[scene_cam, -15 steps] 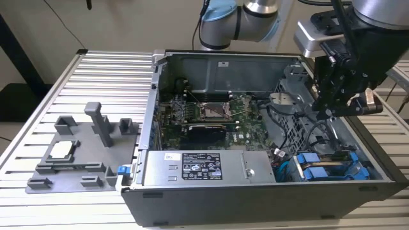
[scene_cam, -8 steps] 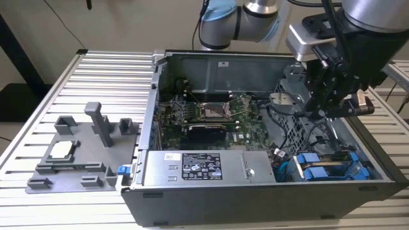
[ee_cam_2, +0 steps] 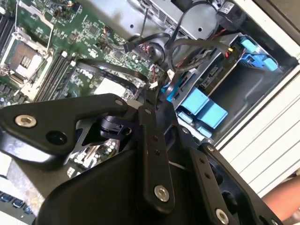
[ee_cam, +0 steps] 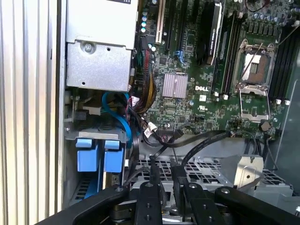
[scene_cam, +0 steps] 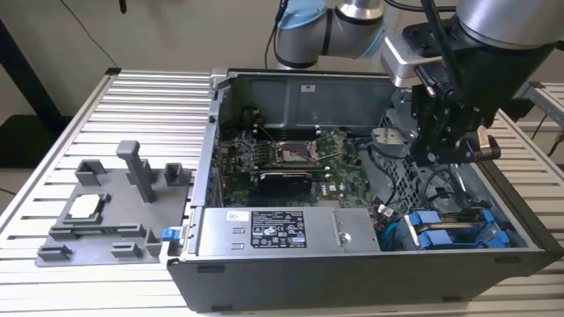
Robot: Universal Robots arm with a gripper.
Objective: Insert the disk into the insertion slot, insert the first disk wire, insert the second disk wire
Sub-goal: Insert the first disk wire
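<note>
The disk [scene_cam: 438, 232] is sitting low in the corner of the open computer case [scene_cam: 370, 281] at the exterior view's right. Judging by its bright blue carrier, it seems to be lying inside the insertion slot [scene_cam: 487, 230], though the drive's grey body is too hidden to be sure how deep it is seated. In the first wrist view the blue carrier tabs [ee_cam: 98, 157] are standing side by side under the grey metal cage. A blue cable [ee_cam: 119, 121] is curving down just beside them. Black cables [ee_cam: 201, 140] are arching across the perforated metal floor nearby.

The pincer [scene_cam: 436, 157] is hanging inside the case, above the black cables and farther in than the disk, apart from the blue carrier. It is partly open and holding nothing.

Beside the slot, toward the exterior view's left, the power supply [scene_cam: 277, 231] is lying along the case's near wall. Beyond it, the green motherboard [scene_cam: 291, 168] is showing its bare processor socket [scene_cam: 295, 152]. The case is resting on a ribbed aluminium counter [scene_cam: 132, 112]. A grey plastic fixture [scene_cam: 105, 221] is standing on that counter, close to the case's side at the exterior view's left.
</note>
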